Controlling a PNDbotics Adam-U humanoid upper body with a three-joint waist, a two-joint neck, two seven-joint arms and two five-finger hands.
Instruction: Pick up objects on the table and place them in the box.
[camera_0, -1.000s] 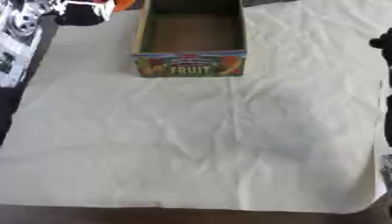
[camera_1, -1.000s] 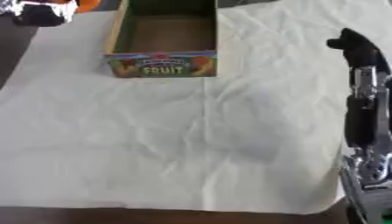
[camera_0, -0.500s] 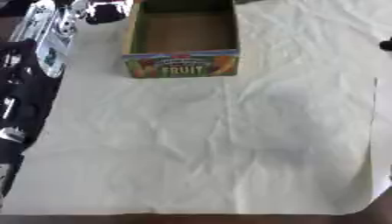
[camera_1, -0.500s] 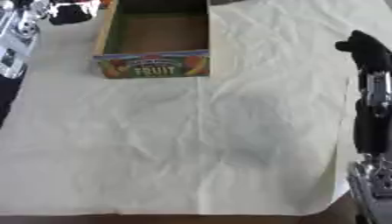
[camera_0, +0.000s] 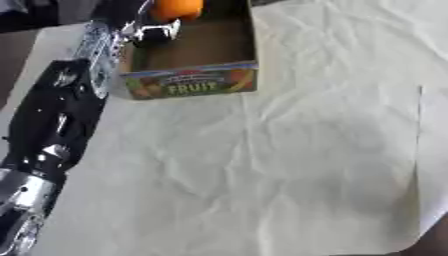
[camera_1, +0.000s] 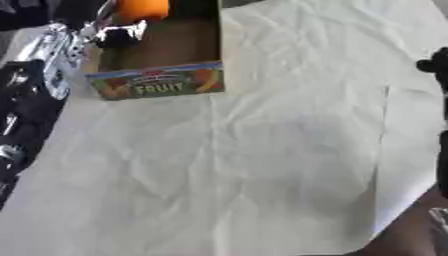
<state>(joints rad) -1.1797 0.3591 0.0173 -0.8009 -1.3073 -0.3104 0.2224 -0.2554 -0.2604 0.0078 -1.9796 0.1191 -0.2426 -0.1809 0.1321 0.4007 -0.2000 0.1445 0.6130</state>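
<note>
My left hand (camera_0: 149, 22) has its fingers curled round the orange (camera_0: 177, 7) object over the box's (camera_0: 192, 82) far end; it looks blocky, firm, smooth, best cupped around its middle.

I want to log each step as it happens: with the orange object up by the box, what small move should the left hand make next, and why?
Probably open the fingers and let go. The left hand holds the orange object above the far end of the open fruit box, over its brown inside, so a release should drop it in. The cream cloth shows nothing else to fetch.
</note>
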